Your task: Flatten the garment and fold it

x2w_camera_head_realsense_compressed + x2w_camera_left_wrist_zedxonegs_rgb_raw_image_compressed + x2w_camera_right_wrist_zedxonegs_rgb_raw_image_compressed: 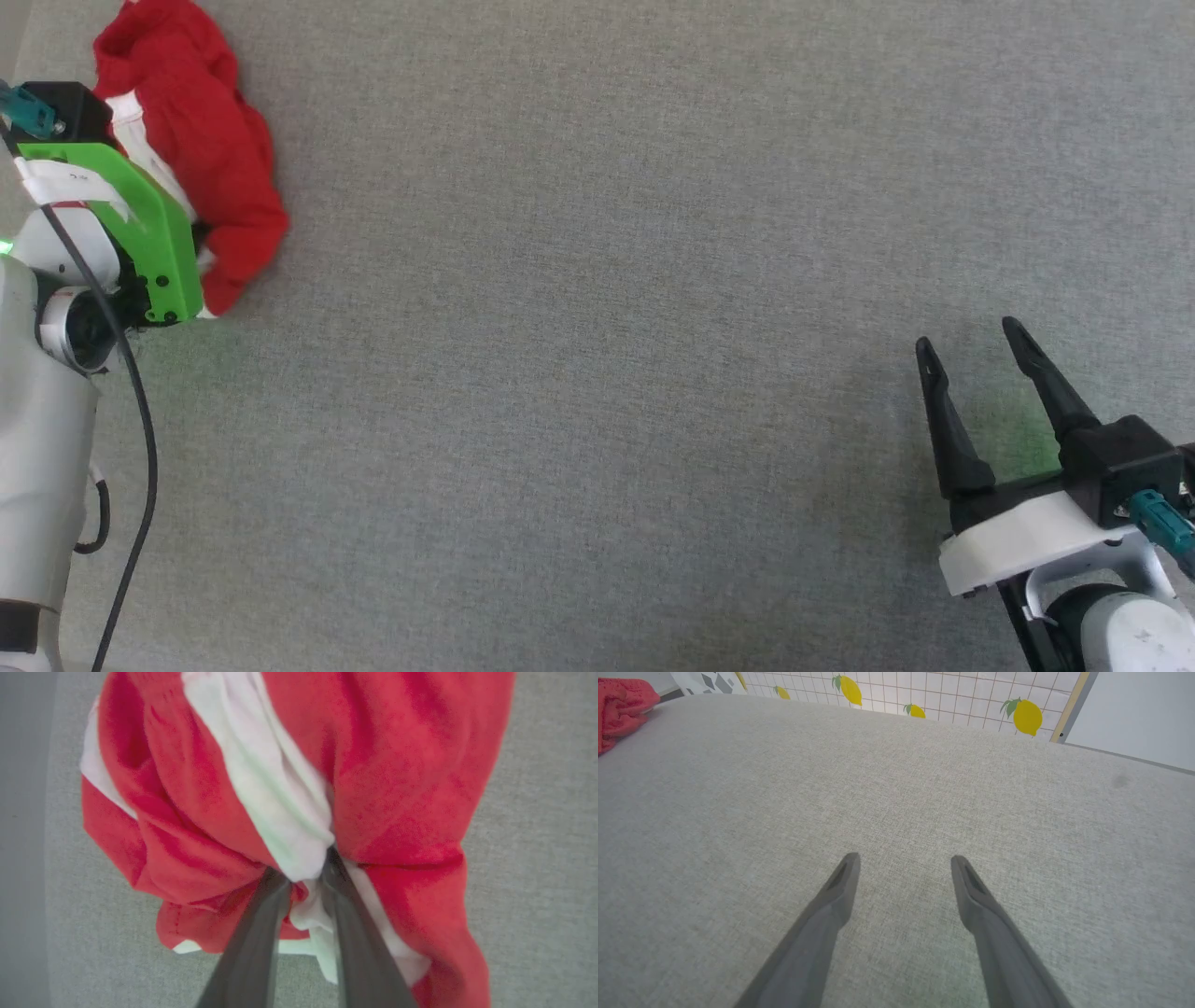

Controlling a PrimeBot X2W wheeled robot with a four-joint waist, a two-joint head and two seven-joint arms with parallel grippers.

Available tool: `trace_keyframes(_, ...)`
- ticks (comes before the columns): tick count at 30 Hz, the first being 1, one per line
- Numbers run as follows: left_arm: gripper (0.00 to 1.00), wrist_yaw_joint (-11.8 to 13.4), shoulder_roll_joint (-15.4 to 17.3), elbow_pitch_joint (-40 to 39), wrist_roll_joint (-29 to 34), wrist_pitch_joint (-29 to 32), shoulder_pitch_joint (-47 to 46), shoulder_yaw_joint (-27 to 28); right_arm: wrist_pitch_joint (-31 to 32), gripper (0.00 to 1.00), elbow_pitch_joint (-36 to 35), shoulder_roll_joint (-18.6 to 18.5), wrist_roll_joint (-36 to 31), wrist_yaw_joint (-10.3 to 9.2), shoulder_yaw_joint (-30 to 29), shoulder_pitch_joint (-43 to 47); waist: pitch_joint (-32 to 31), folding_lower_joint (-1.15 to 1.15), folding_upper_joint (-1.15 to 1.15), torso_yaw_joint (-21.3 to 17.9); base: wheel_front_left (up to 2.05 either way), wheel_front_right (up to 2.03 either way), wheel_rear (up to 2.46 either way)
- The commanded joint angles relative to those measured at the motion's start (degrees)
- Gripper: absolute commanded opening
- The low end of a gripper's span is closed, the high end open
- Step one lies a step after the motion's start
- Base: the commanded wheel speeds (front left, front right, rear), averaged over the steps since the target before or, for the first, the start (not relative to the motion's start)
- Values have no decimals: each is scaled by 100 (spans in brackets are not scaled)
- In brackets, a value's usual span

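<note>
Noting the grasp first: the left gripper [303, 877] has its two dark fingers pinched together on a fold of the garment [201, 140], right where a white stripe bunches into the red cloth. We count this as a hold on the garment.

The garment sits as a crumpled heap at the far left of the grey fabric surface [597, 392], close to its far edge. Its long axis runs roughly up and down the head view, leaning a little toward the right at the bottom. The print is not readable.

The right gripper [969, 336] has its jaws spread and holds nothing. It is low on the right, well apart from the heap, which shows at the far left corner of its wrist view.

Judgement: the left arm is the nearer one by far. We expect the heap must travel rightward, toward the middle, before the right gripper can take a second edge.
</note>
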Motion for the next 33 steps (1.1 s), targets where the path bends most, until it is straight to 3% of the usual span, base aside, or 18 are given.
trace_keyframes(1, 0, -16, 16, 63, 18, -102, -11, -55, -37, 100, 33, 38, -58, -8, 6, -80, -80, -1, 0, 21, 0, 0, 0)
trace_keyframes(11, 0, 185, 179, -19, 334, -1201, -78, 31, -82, 100, 385, 37, 84, -8, 62, -38, -933, -1, 0, 42, 0, 0, 0)
trace_keyframes(22, 0, 312, 348, -1093, 1076, -2352, -386, -277, -155, 100, 707, 80, 294, -8, 92, -54, -1660, -1, 0, -152, 0, 0, 0)
trace_keyframes(28, 0, 119, 107, -1857, 1250, -2425, -432, -902, -234, 100, 829, 156, 311, -8, 114, -141, -1758, -1, 0, -478, 0, 0, 0)
trace_keyframes(33, 0, 71, -336, -2203, 1207, -2461, -264, -1383, -293, 100, 875, 191, 277, -8, 93, -222, -1720, -1, 0, -849, 0, 0, 0)
